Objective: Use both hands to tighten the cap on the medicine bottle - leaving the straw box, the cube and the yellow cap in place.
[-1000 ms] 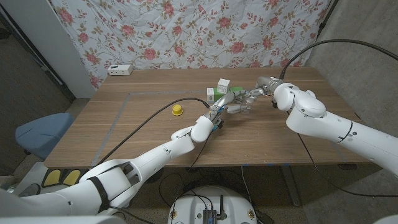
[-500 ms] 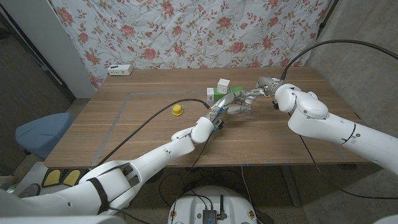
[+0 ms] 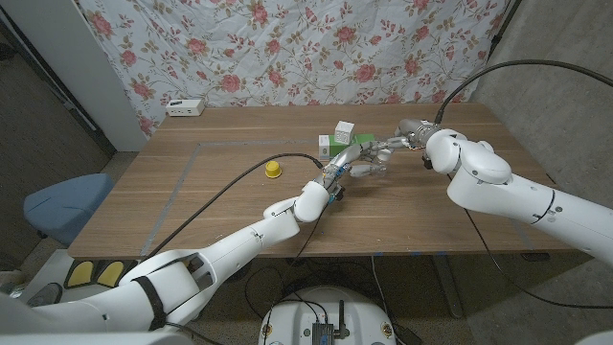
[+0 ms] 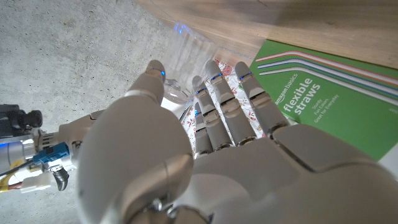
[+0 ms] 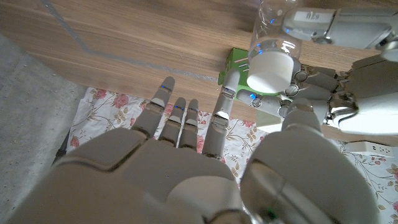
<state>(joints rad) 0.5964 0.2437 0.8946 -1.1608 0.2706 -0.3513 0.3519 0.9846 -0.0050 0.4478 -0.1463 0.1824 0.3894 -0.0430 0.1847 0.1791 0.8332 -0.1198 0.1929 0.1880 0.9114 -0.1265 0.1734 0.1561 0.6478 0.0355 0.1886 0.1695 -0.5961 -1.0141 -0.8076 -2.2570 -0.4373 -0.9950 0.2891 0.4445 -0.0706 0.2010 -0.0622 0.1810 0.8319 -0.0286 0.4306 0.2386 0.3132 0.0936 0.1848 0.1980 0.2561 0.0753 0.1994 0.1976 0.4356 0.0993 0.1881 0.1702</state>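
My left hand (image 5: 336,93) holds the medicine bottle (image 5: 268,34) just before my right hand (image 5: 205,168), whose fingers are spread around the white cap (image 5: 269,73) without gripping. I judge the tightening is not yet finished; the turning remains.

Clear medicine bottle (image 5: 272,31) with white cap (image 5: 269,71).
Upright on the table, beside the green straw box (image 3: 356,142).

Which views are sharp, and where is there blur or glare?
Head view: evenly lit and sharp, but the medicine bottle is tiny. Left wrist view: straw box print readable, clear bottle blurred. Right wrist view: white cap sharp, close right hand soft.
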